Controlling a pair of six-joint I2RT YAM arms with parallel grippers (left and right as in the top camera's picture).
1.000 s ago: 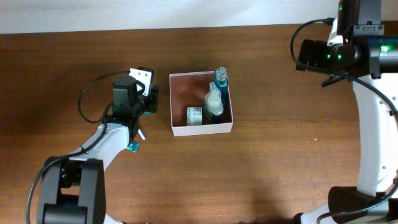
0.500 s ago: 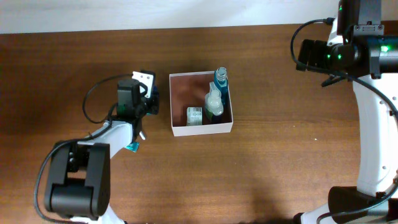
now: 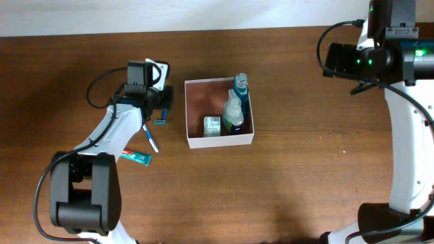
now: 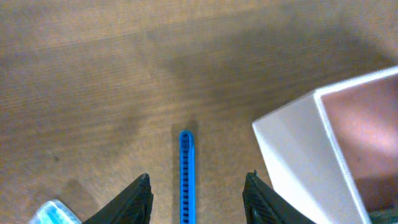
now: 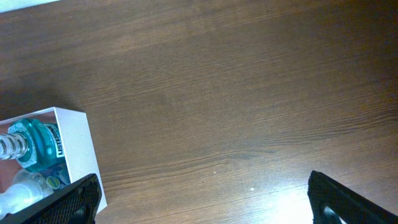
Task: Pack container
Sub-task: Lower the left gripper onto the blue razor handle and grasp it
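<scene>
Three items already sit in the container (image 3: 220,141), mostly along its right wall, leaving the left half free for more. The left hand (image 4: 197,180) hangs just left of the container, fingers about half open with nothing gripped, straddling a thin blue stick (image 4: 186,158) lying flat on the tabletop (image 4: 93,74), lined up to pinch it, I'd guess. The right hand (image 5: 202,186), well off to the container's right, is wide open and empty too
</scene>
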